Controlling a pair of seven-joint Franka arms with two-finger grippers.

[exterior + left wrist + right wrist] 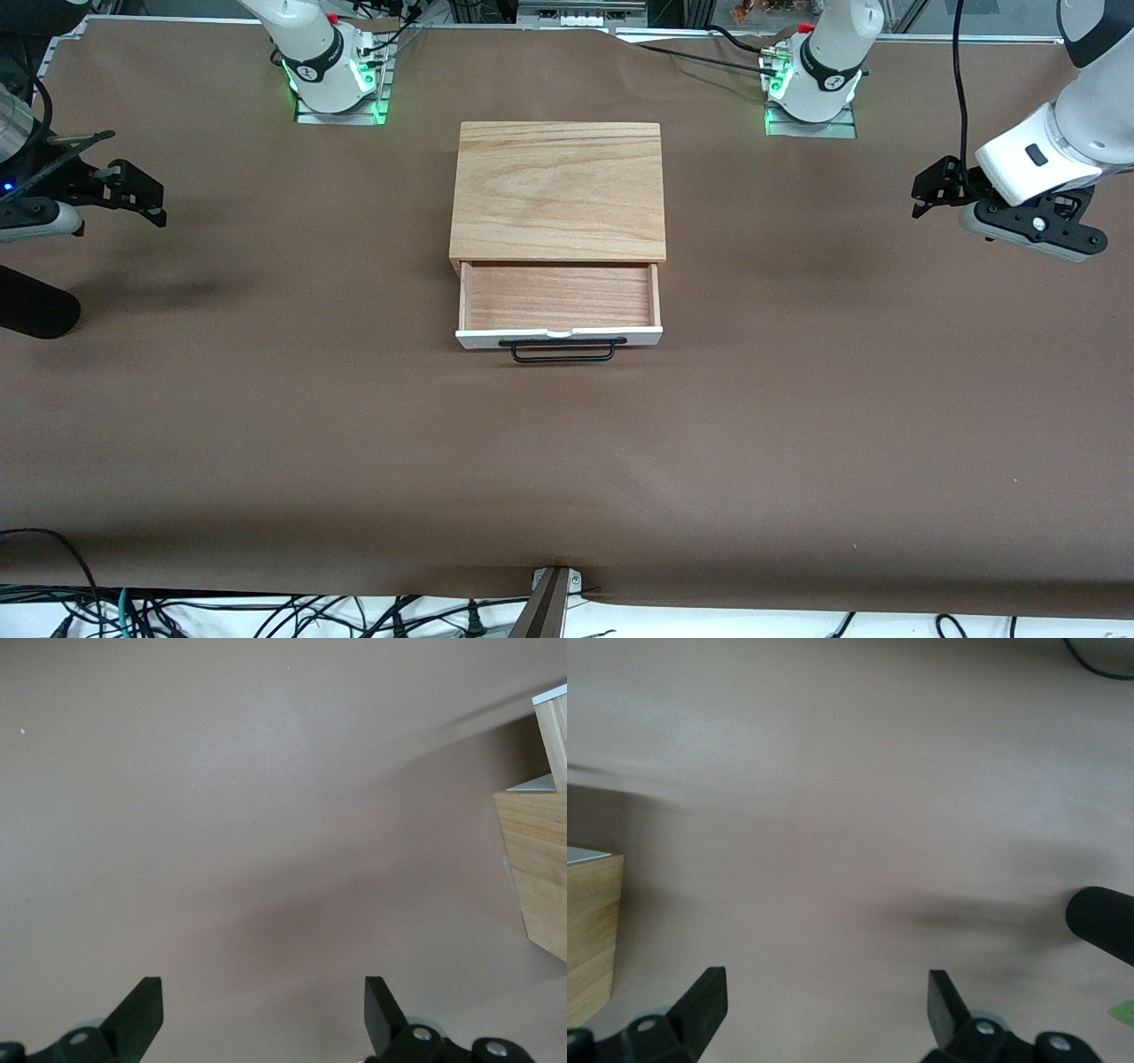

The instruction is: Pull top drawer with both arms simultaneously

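The top drawer [560, 297] stands pulled out of the light oak cabinet [558, 188] at the table's middle. Its reddish-brown inside shows, empty, and its white front panel [559, 336] with the black bar handle [563, 349] faces the front camera. My left gripper [926, 188] is open and empty, up over the bare table at the left arm's end, well away from the drawer. My right gripper [152, 199] is open and empty over the table at the right arm's end. The left wrist view [263, 997] shows a cabinet corner [540, 868]; the right wrist view [826, 992] shows another corner [589, 930].
Brown paper [567, 461] covers the table. A black rounded object [31, 306] lies at the right arm's end of the table, also in the right wrist view [1103, 923]. Cables run along the table's edge nearest the front camera [266, 611].
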